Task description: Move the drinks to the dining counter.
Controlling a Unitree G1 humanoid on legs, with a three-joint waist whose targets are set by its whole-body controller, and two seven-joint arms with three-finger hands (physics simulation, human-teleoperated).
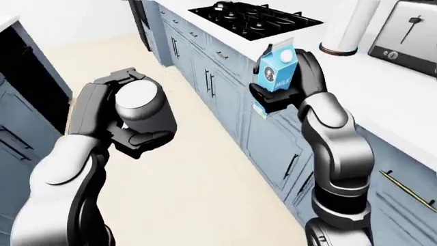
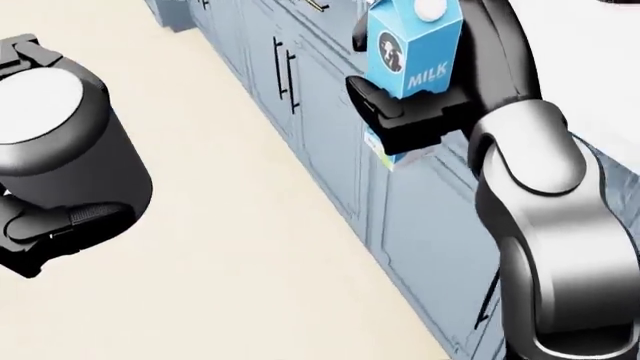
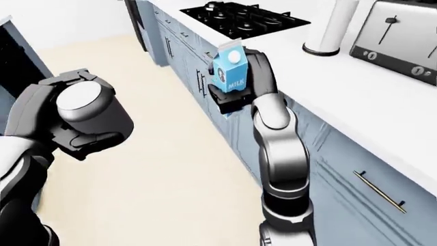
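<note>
Left-eye view: right hand [image 1: 281, 95] grips milk carton [image 1: 276, 72] upright.

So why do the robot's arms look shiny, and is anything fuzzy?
Left-eye view: the right arm shows soft white gleams from a light above. Head view: the milk carton reads sharp, lettering clear, while the grey can sits close and looks a little soft. Right-eye view: the toaster leans, stretched near the edge.

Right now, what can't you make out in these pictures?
- Dining counter: in no view.
- Milk carton: its middle is hidden by the right hand.
- Grey can: no label shows; its underside is covered by the left hand.
- Toaster: cut by the right-eye view's edge.
</note>
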